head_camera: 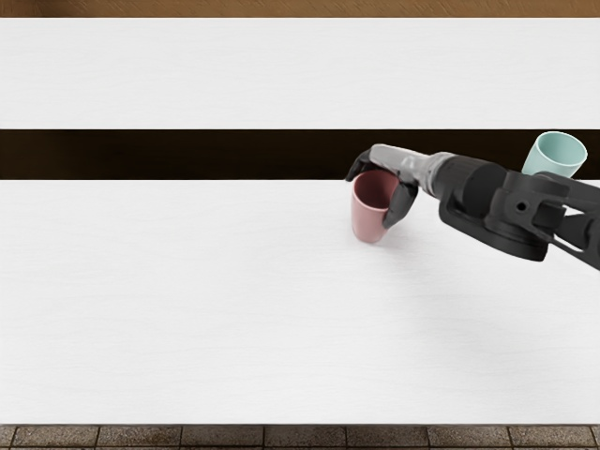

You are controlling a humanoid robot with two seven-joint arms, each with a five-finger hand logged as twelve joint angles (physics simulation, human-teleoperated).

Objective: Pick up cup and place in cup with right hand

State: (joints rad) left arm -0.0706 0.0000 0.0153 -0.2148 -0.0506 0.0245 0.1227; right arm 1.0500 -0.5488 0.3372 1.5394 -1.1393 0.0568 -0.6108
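The pink cup is upright, with its open mouth up, in the right hand. In the head view it lies just on the near side of the dark band, which runs parallel to the near edge of the worktop. The cup is well apart from this near edge. If its bottom touches the worktop, I cannot tell.

The right hand is pinching the pink cup: the dark fingers bend around the far and left side of the rim, and the thumb is against the right side. The back of the hand is light grey. Behind it, the black right arm comes in from the right side.

Farther to the right is a light green cup, also with its mouth up. It is well apart from the pink cup, and the arm hides its lower part.

Along the near edge of the worktop there is a row of brown-grey tiles. A brown wooden strip is at the far side, beyond the white surface.
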